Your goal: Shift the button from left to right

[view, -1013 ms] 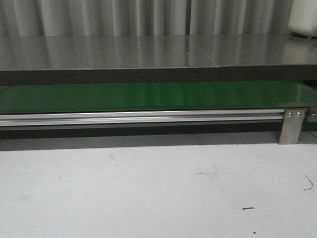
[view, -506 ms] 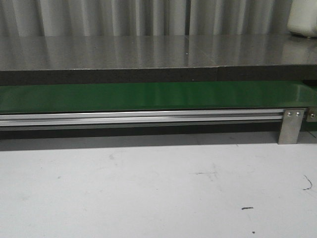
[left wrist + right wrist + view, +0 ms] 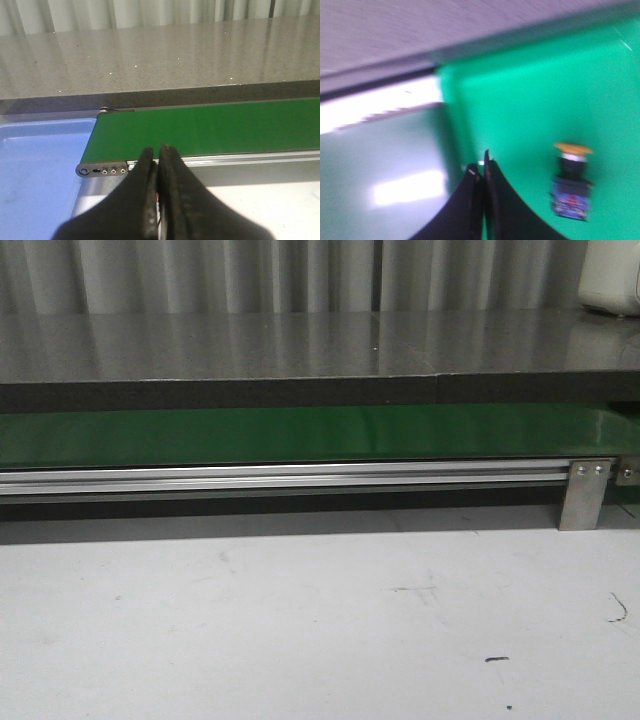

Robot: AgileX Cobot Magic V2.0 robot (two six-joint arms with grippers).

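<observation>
The button shows only in the blurred right wrist view. It has an orange-yellow cap and a dark boxy body, and it lies on a bright green surface. My right gripper is shut with nothing in it, and sits beside the button without touching it. My left gripper is also shut and holds nothing. It hovers just in front of the end of the green conveyor belt. Neither gripper nor the button appears in the front view.
A green belt on an aluminium rail with a metal bracket runs across the front view, under a dark stone counter. A white container stands at the back right. A blue tray lies beside the belt's end.
The front view has drifted slightly, so the bracket and the floor marks sit a little further left. No gripper or object has entered it.
</observation>
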